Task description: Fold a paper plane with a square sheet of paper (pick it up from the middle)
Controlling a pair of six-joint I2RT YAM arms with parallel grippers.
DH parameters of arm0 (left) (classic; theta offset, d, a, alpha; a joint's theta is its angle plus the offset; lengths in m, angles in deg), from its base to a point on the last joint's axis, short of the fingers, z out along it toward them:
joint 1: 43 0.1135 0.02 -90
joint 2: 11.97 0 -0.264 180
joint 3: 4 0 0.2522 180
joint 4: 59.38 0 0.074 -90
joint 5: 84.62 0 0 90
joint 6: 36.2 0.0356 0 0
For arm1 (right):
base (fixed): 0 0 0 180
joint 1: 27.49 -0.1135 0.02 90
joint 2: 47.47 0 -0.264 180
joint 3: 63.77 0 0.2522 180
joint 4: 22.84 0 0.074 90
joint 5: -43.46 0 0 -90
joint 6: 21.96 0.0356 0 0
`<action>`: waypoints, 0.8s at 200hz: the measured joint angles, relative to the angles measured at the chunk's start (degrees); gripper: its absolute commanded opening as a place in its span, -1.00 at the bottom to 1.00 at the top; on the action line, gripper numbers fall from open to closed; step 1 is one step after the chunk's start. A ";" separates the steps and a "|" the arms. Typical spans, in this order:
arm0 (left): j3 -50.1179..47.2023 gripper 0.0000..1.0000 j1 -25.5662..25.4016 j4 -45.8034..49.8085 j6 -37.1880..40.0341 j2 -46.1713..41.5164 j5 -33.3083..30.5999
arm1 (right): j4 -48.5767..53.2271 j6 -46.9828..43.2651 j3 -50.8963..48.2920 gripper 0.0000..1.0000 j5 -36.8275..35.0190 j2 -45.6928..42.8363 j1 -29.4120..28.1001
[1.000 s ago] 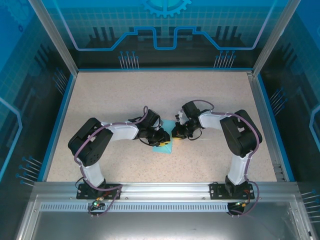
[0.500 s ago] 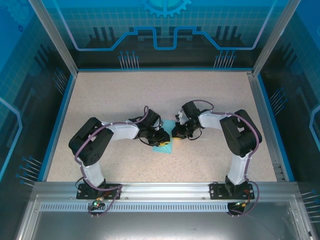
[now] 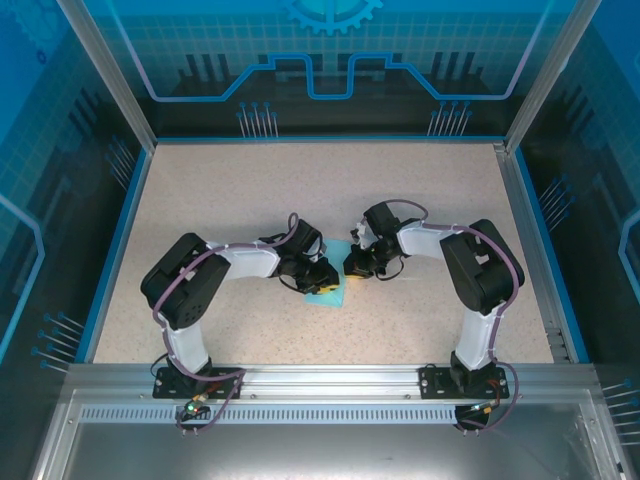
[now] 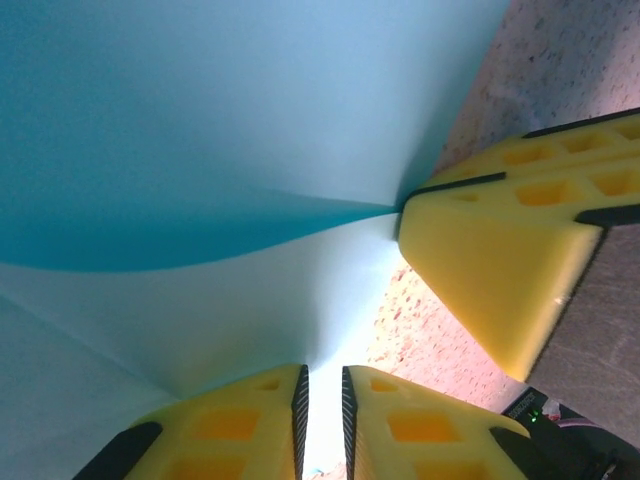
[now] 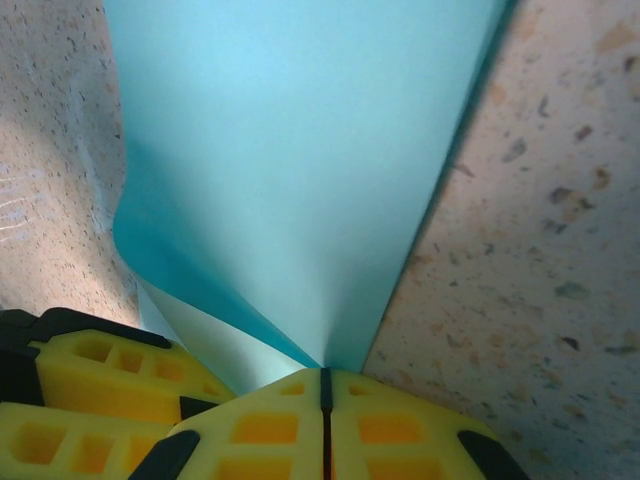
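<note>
Top external view: two arms are seen bent inward, meeting near the ctr of the table [image 3: 250, 200]. The square sheet of paper [image 3: 329, 294], light cyan, lies there, partly hidden under the wrists.

Right gripper [image 3: 352, 270]: clenched. In the right wrist view its jaws are fully together and a raised fold of the sheet is pinched at the tips.

Left gripper [image 3: 323, 280]: jaws are drawn nearly together. A thin slit is left btwn the yellow fingers [image 4: 230, 425], w/ pale paper visible in it. Whether the sheet is actually nipped can't be told.

Step judged to be in hand: an early fold, w/ the sheet bowed up btwn the two grippers. No dart shape is present.

Next move, prob.: a firm hold by the left side is needed first. The lifted flap would then be carried over, edges lined up and pressed flat. The paper is thin, so it could be torn or let slip by a skewed pull.
</note>
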 measured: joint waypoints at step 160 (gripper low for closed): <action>0.96 -0.67 -0.04 1.49 0.15 0.96 -0.24 | 1.86 0.07 -0.02 -0.76 -3.93 -5.95 -2.21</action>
